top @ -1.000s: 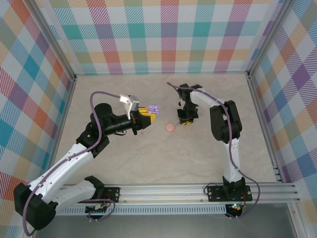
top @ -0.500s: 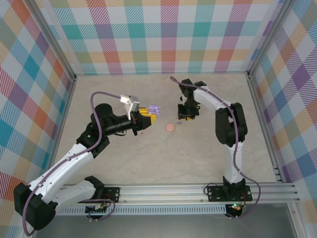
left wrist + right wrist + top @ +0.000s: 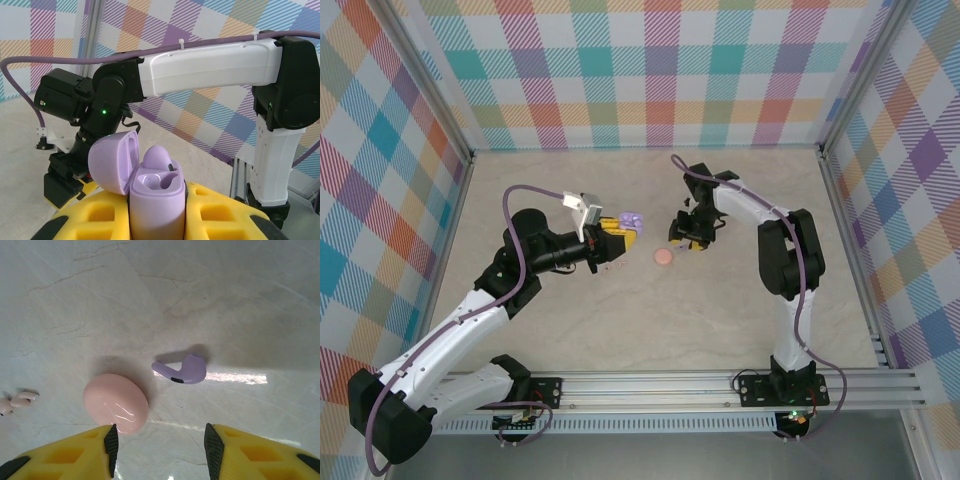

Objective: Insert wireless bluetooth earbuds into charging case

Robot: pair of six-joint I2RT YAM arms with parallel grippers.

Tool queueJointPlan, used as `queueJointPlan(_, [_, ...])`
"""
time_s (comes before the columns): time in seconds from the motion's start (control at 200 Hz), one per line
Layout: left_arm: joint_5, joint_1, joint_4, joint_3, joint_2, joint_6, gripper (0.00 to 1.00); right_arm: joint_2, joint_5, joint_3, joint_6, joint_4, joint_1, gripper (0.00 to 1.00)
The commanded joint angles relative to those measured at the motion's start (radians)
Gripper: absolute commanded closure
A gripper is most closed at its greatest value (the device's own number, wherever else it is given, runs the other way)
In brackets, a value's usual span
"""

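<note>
On bare table (image 3: 235, 295), purple earbud (image 3: 186, 371) lies free; right tool (image 3: 162, 442) spread.

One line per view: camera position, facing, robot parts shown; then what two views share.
Top external: above and behind the robot, facing down on the table; both arms, left hand, right hand.
Left wrist: looks across at the right arm; left hand clamps the open purple case.
Right wrist: looks down; right hand open near the purple earbud.
Shared: the pink case, in top and right wrist views.
</note>
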Motion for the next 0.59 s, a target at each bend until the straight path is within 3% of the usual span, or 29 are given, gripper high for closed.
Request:
queueJointPlan(0.0, [0.013, -0.016, 0.043, -0.004, -0.003, -0.005, 0.90, 0.020, -0.031, -0.006, 0.051, 0.025, 0.016, 0.50])
queueJointPlan(0.59, [0.005, -0.016, 0.042, -0.017, -0.013, -0.004, 0.90, 0.107, -0.007, 0.040, 0.068, 0.021, 0.022, 0.49])
